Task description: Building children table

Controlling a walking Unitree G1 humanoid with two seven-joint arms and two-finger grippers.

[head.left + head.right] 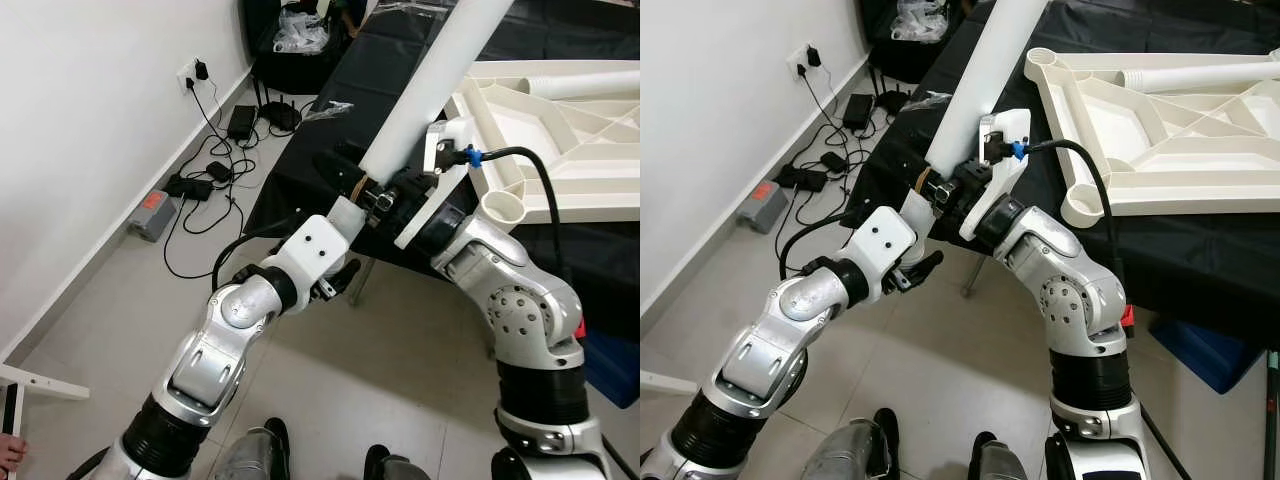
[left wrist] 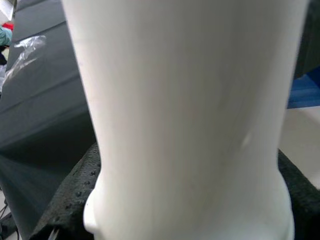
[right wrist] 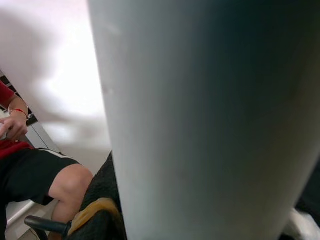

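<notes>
A long white table leg (image 1: 430,80) slants up and away over the edge of the black-covered table (image 1: 330,130). My left gripper (image 1: 362,190) is shut on the leg's lower end; the left wrist view has the leg (image 2: 185,120) between black fingers (image 2: 70,200). My right gripper (image 1: 398,200) is shut on the same end from the other side, and the leg (image 3: 210,120) is pressed close to that camera. The white tabletop (image 1: 1140,130) lies upside down on the table at the right, an open round socket (image 1: 1082,205) at its near corner. A second white leg (image 1: 1200,75) lies across it.
Cables and power adapters (image 1: 215,170) trail on the floor along the left wall under a wall socket (image 1: 195,72). A grey and orange box (image 1: 152,212) sits there too. A blue bin (image 1: 615,365) stands under the table. A seated person (image 3: 30,170) is nearby.
</notes>
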